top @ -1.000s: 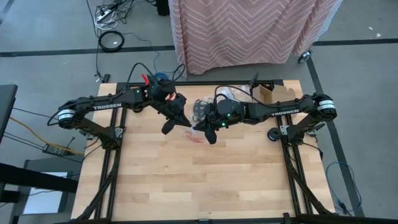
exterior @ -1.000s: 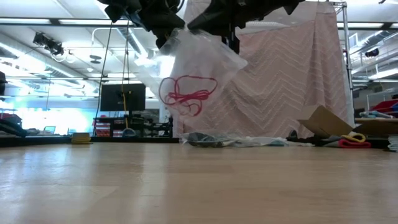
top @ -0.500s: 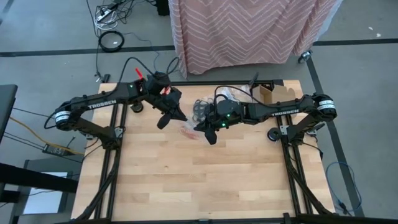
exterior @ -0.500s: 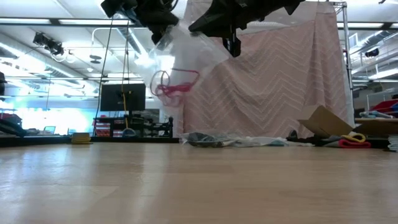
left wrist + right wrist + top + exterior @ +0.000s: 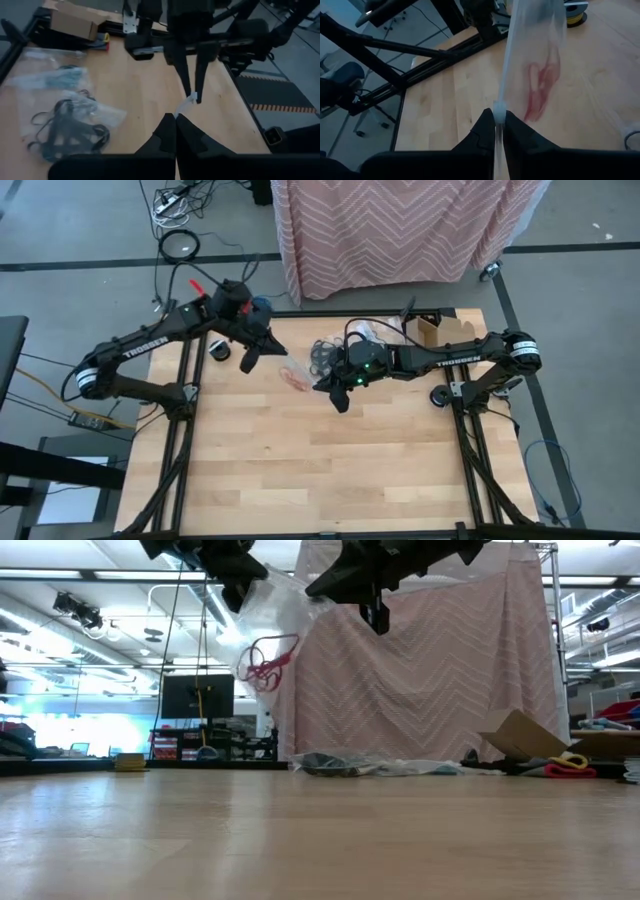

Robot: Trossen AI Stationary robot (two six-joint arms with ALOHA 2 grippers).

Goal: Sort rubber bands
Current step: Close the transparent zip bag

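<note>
Step in hand: a clear plastic bag (image 5: 290, 625) holding red rubber bands (image 5: 262, 660) is stretched in the air between the two arms, well above the wooden surface (image 5: 330, 460); it is judged that the bag is being pulled open or positioned so that the red cluster can be sorted.

Left pincer (image 5: 247, 360): clenched on one edge of the bag, as is seen in the left wrist view, where a scrap of clear film sits at its tips; it is held a little left of the middle of the surface.

Right pincer (image 5: 338, 398): clenched on the opposite edge of the bag, with the film running straight out from between its fingers (image 5: 487, 122) in the right wrist view; it is held near the middle of the surface.

Red bands: seen hanging inside the raised bag, between the two pincers, touching nothing below.

Other bands: black loops (image 5: 65, 127) and a teal cluster (image 5: 62, 77) are seen lying in further clear bags on the far part of the surface.

Next move: both grips would need to be kept firm while the bag is lowered or tilted; whether the mouth is open cannot be told.

Risk: the thin film could slip from either grip.
</note>
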